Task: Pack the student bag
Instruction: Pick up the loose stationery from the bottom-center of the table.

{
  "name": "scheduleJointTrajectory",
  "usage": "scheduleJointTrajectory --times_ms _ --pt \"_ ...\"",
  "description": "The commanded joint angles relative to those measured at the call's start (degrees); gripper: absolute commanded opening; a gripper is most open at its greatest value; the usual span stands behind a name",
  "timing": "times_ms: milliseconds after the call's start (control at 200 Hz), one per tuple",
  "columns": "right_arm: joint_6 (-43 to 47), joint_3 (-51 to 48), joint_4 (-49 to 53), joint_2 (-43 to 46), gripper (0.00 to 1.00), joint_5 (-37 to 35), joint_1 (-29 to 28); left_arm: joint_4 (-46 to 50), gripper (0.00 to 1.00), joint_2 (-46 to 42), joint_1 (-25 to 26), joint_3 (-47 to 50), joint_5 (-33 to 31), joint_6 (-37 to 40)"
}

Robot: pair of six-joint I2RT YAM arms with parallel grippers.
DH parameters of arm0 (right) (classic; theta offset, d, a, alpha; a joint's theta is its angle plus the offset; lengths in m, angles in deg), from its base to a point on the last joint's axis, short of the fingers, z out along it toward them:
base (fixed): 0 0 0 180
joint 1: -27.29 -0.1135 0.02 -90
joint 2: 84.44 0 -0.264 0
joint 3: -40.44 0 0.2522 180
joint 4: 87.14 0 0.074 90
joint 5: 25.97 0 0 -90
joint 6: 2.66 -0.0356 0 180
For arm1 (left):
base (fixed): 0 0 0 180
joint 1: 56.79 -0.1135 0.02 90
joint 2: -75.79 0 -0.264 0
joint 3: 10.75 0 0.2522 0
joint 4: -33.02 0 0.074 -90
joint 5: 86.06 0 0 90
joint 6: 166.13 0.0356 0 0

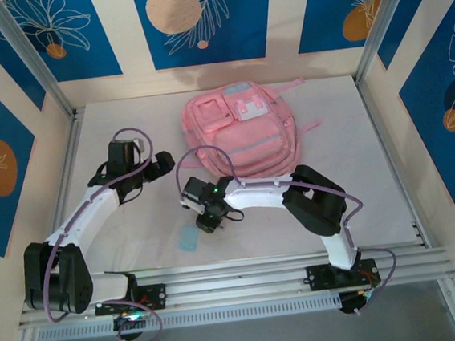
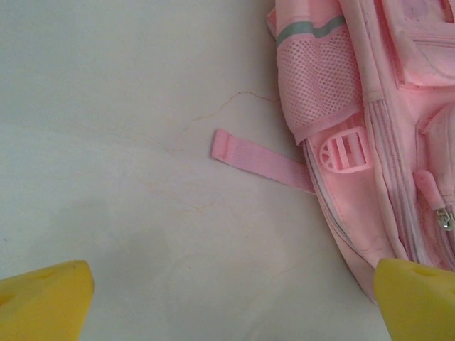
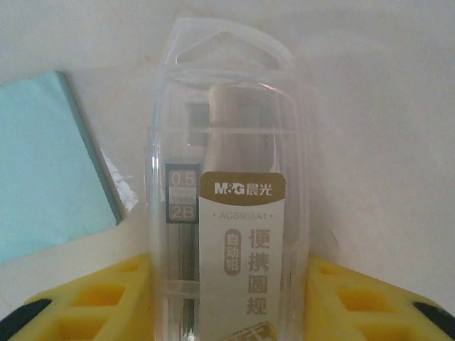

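Right gripper [image 3: 227,288] seemingly pinches a clear case [image 3: 227,142] holding a 2B lead tube [image 3: 183,206]; left gripper [image 2: 227,298] spread wide.

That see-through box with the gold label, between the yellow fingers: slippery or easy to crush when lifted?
The clear plastic case looks glossy and smooth, so it may slip in the right gripper. Its thin see-through shell would probably flex under a hard squeeze. It seems light: small, with just slim items like the lead tube inside.

White arms [image 1: 93,201], black joints [image 1: 315,202], looping purple cables [image 1: 202,153], yellow ribbed jaws, green light [image 1: 215,191]
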Motion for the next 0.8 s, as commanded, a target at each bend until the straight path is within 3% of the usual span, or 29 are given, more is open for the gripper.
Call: scheduleJointTrajectory --times_ms 0,165,270,410,535,655,790 --pt "-0.9 -1.9 -0.6 0.9 0.43 0.2 -0.3 -0.9 1.0 -0.1 -0.5 0.3 4.4 0.6" --pt "-5.8 -1.9 1.2 6.8 0.43 3.3 1.8 -3.8 1.0 -0.3 -0.3 0.2 9.0 0.9" --pt "-10.0 -3.0 0.7 12.6 0.44 6.6 4.3 -5.7 1.0 -0.7 0.9 0.0 8.8 2.0" --pt "-16.5 -6.2 -0.5 20.6 0.44 9.7 9.8 -6.7 0.89 0.3 4.4 -2.8 7.7 5.3" --pt "-22.3 -9.7 -0.9 27.4 0.43 11.8 17.2 -4.8 0.88 4.2 9.9 -8.3 3.9 10.1" --pt "-27.1 -12.6 -0.1 33.2 0.42 7.4 23.8 -3.6 0.87 9.4 16.1 -14.1 0.3 15.3" --pt "-33.2 -17.0 0.2 39.2 0.42 7.0 32.4 -2.3 0.85 16.4 21.7 -21.3 -1.2 22.0"
